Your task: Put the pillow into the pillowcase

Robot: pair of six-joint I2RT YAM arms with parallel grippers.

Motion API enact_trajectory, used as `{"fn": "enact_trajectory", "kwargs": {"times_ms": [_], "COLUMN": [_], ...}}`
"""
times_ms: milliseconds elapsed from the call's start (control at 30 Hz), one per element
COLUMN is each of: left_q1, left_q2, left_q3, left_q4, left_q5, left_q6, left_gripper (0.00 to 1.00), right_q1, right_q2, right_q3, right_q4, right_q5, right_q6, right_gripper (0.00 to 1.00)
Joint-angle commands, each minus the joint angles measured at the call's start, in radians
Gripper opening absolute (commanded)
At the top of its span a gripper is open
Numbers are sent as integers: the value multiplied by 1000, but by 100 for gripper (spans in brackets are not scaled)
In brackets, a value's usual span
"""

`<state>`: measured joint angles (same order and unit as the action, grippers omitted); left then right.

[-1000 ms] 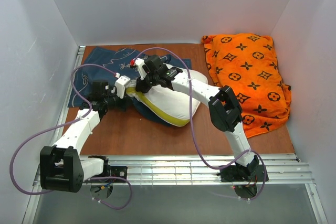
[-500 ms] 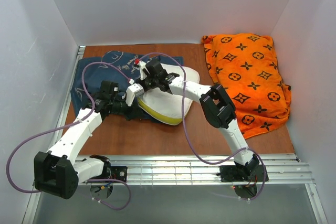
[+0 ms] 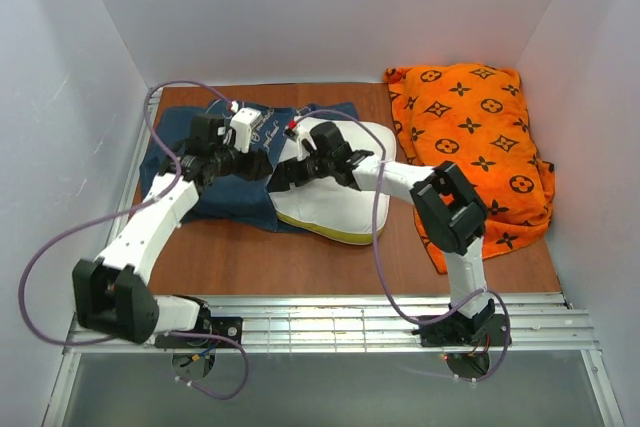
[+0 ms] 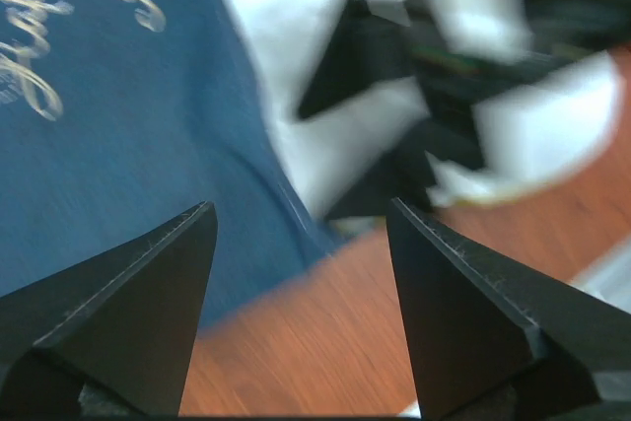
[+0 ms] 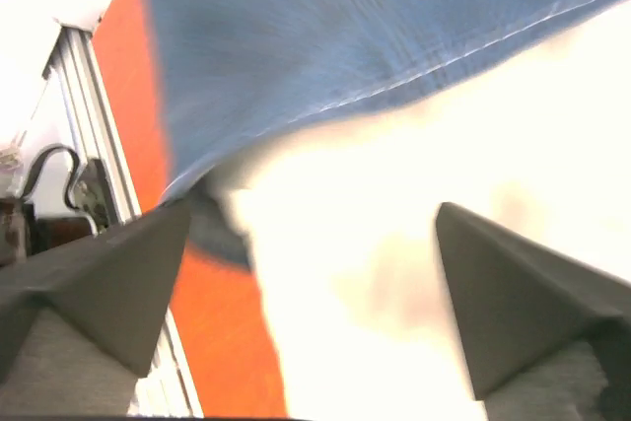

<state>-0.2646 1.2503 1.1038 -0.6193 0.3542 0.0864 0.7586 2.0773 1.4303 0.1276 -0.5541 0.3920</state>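
On the worktop (image 3: 300, 257) the navy cursive-print pillowcase (image 3: 238, 199) lies spread at left with the white pillow (image 3: 335, 209) mostly outside it, only its left edge meeting the hem, and since the left gripper (image 4: 300, 206) and the right gripper (image 5: 314, 206) both hold their jaws apart and empty, we fear the opening slumps shut and snags the pillow.

Matt woven cloth is noted on the pillowcase (image 3: 235, 197), smooth white fabric on the pillow (image 3: 335, 202). The table (image 3: 300, 259) is finished in low-sheen wood grain. The front rail (image 3: 350, 325) is bare metal.
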Motion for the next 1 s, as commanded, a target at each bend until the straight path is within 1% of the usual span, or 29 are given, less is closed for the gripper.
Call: {"fn": "enact_trajectory", "kwargs": {"times_ms": [0, 33, 67, 133, 167, 233, 267, 300, 367, 400, 433, 467, 533, 567, 600, 667, 700, 767, 800, 833, 867, 900, 933, 967], "left_q1": [-5, -7, -13, -48, -64, -99, -108, -126, -134, -143, -150, -151, -153, -153, -153, -150, -145, -133, -131, -130, -130, -128, -127, -128], "left_q2": [141, 184, 254, 316, 365, 409, 469, 495, 546, 593, 616, 639, 701, 718, 741, 756, 762, 765, 771, 781, 782, 784, 785, 787], "left_q3": [102, 151, 183, 234, 246, 274, 307, 330, 364, 378, 389, 412, 432, 444, 446, 452, 452, 462, 484, 496, 504, 522, 527, 530], "left_q4": [76, 78, 75, 92, 107, 153, 162, 165, 187, 193, 197, 201, 201, 208, 217, 246, 259, 283, 285, 283, 286, 288, 283, 283], "left_q5": [-179, -184, -193, -242, -274, -328, -342, -342, -408, -417, -443, -504, -552, -607, -633, -697, -710, -707, -701, -690, -675, -631, -588, -571], "left_q6": [-25, -25, -19, -16, -8, -4, 3, 3, 6, 16, 22, 26, 35, 39, 47, 61, 62, 55, 53, 50, 47, 42, 38, 26], "left_gripper": [67, 66, 65, 65, 65, 66, 66, 66, 67, 67, 68, 67, 67, 67, 66, 64, 59, 54, 46, 40, 36, 28, 15, 12], "right_q1": [-36, -39, -50, -76, -91, -136, -168, -183, -218, -226, -234, -243, -248, -245, -246, -245, -245, -246, -246, -246, -246, -246, -248, -246], "right_q2": [-205, -218, -226, -227, -214, -133, -97, -27, 32, 85, 108, 133, 197, 225, 233, 237, 239, 227, 219, 213, 204, 192, 185, 178], "right_q3": [68, 81, 85, 79, 90, 155, 185, 218, 296, 329, 353, 407, 459, 494, 496, 470, 460, 421, 409, 397, 386, 371, 366, 366], "right_q4": [-162, -213, -282, -302, -309, -344, -355, -383, -390, -399, -408, -420, -483, -500, -509, -514, -513, -503, -494, -484, -465, -451, -444, -430], "right_q5": [20, 108, 159, 289, 324, 416, 427, 442, 473, 485, 484, 485, 461, 447, 412, 367, 324, 271, 225, 195, 177, 146, 125, 114], "right_q6": [-184, -230, -281, -370, -390, -462, -470, -478, -501, -504, -509, -516, -527, -528, -527, -525, -519, -513, -496, -489, -479, -454, -446, -437], "right_gripper": [99, 99, 99, 99, 99, 99, 99, 99, 99, 98, 98, 99, 99, 99, 98, 89, 69, 49, 39, 18, 9, 2, 1, 1]}}
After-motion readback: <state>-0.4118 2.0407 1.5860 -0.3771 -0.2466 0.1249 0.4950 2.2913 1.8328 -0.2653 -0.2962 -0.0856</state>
